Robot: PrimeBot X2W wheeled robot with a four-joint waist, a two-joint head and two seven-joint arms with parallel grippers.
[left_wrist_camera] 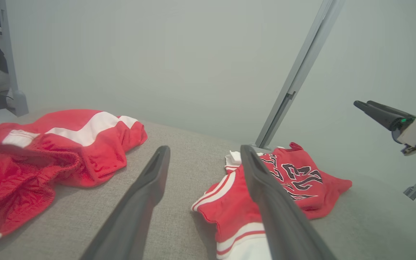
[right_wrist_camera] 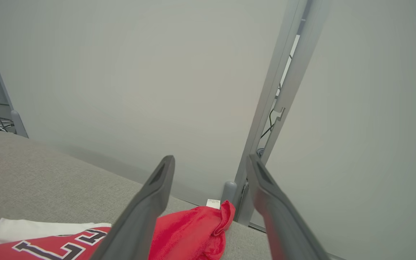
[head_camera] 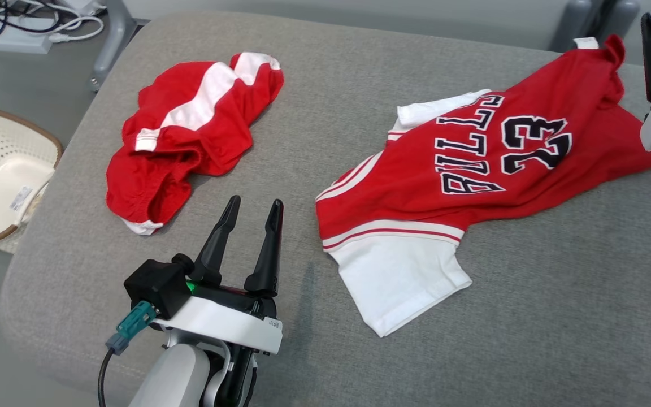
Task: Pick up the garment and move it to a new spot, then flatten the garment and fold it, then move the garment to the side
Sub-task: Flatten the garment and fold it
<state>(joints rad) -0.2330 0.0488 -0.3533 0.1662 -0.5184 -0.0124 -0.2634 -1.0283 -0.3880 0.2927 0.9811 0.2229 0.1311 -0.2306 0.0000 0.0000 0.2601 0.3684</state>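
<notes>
The red jersey [head_camera: 472, 164], with black lettering and the number 23, lies wrinkled on the right half of the grey padded surface [head_camera: 359, 73]; its bunched red end, which carries a small white tag, reaches toward the far right corner; a white part of it below a striped band points toward the near edge. The right gripper [right_wrist_camera: 211, 157] hangs over that bunched end by the right edge, its two dark fingers spread wide with nothing between them; it is well clear of the cloth. The left gripper [head_camera: 256, 200] is above the surface close to the near edge, left of the middle, fingers likewise parted and empty; it sits between the two garments and clear of both. A crumpled pair of red shorts [head_camera: 190, 135] with a white stripe lies on the left half, nearer the far edge, well apart from the jersey; a pale perforated basket [head_camera: 48, 144] stands on the floor just off the left edge.
</notes>
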